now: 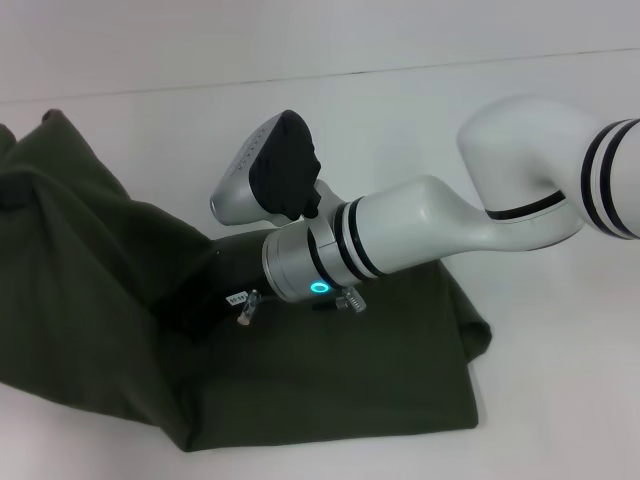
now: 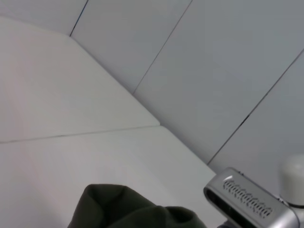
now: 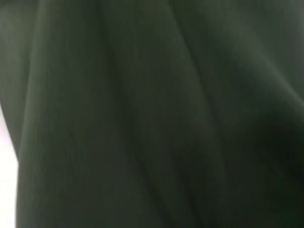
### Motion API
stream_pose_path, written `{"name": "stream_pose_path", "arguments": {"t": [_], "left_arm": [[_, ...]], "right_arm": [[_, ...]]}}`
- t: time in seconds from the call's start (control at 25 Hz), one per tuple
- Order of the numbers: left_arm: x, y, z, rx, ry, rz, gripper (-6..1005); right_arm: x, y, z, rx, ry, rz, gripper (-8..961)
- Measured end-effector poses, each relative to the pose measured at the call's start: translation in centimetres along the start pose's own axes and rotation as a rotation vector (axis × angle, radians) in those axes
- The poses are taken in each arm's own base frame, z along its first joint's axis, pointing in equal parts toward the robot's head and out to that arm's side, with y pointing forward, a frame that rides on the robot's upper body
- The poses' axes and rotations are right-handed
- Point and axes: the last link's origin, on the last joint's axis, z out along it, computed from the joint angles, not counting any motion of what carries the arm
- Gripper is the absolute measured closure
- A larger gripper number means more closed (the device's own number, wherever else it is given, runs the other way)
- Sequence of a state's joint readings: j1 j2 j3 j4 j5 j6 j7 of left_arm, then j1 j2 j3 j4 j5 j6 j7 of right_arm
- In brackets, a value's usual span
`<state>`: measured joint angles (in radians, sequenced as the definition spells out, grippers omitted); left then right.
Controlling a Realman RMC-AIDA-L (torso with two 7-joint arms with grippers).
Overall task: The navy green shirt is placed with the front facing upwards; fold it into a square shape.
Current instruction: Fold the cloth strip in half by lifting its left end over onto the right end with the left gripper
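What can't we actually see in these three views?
- Right claw: in the head view the right arm's wrist covers it over the navy green shirt; fingers never show.
- Left claw: in no view; the left wrist view shows only the table, a wall, a shirt fold and part of the right arm.
- Shirt's left part: cut off by the head view's edge.
- Right wrist view: only dark cloth, too close to tell which part.
- Chest lettering: not visible.

Navy green shirt [image 1: 330,370]: left part cut by frame edge. Right gripper: fingers hidden under cloth folds.
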<state>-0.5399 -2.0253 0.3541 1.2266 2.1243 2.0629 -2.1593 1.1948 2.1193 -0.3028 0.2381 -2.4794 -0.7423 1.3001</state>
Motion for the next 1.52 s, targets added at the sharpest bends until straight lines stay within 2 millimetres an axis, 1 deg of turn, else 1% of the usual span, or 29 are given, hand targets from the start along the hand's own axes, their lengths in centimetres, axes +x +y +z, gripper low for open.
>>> {"name": "stream_pose_path", "arguments": {"t": [0.24, 0.4, 0.56, 0.6, 0.68, 0.8, 0.88, 1.0, 1.16, 1.32, 1.44, 1.52], "left_arm": [[0.5, 0.2, -0.7, -0.010, 0.037, 0.005, 966], [0.7, 0.4, -0.7, -0.028, 0.051, 0.006, 966], [0.9, 0.6, -0.4, -0.045, 0.063, 0.010, 967], [0.9, 0.6, -0.3, -0.048, 0.067, 0.011, 967], [0.9, 0.6, -0.2, -0.049, 0.072, 0.009, 967], [0.7, 0.3, 0.2, -0.043, 0.079, -0.007, 966], [0.4, 0.1, 0.5, -0.043, 0.077, -0.018, 966], [0.2, -0.1, 1.3, -0.054, 0.069, -0.027, 966], [-0.1, 0.1, 2.4, -0.078, 0.066, -0.034, 967], [-0.2, 0.5, 3.8, -0.109, 0.061, -0.037, 968], [-0.6, 0.8, 5.1, -0.132, 0.054, -0.043, 967], [-0.9, 1.0, 5.8, -0.144, 0.051, -0.048, 967]], "right_arm": [[-0.1, 0.4, 0.2, -0.010, -0.002, 0.000, 804], [0.0, 0.1, 0.0, -0.005, -0.012, 0.015, 798], [0.6, -0.3, -0.6, 0.005, -0.055, 0.071, 791], [1.1, -0.7, -1.1, 0.008, -0.093, 0.095, 790], [1.3, -0.8, -1.4, 0.007, -0.115, 0.102, 786], [2.0, -1.3, -2.5, 0.002, -0.183, 0.136, 781], [2.5, -1.8, -3.4, 0.007, -0.231, 0.170, 778], [3.3, -2.7, -5.1, 0.020, -0.302, 0.213, 710], [4.5, -3.8, -7.9, 0.039, -0.405, 0.254, 620], [5.7, -4.8, -11.3, 0.068, -0.527, 0.282, 529], [6.6, -5.4, -14.3, 0.098, -0.626, 0.298, 340], [7.4, -5.6, -16.4, 0.122, -0.688, 0.305, 340]]}}
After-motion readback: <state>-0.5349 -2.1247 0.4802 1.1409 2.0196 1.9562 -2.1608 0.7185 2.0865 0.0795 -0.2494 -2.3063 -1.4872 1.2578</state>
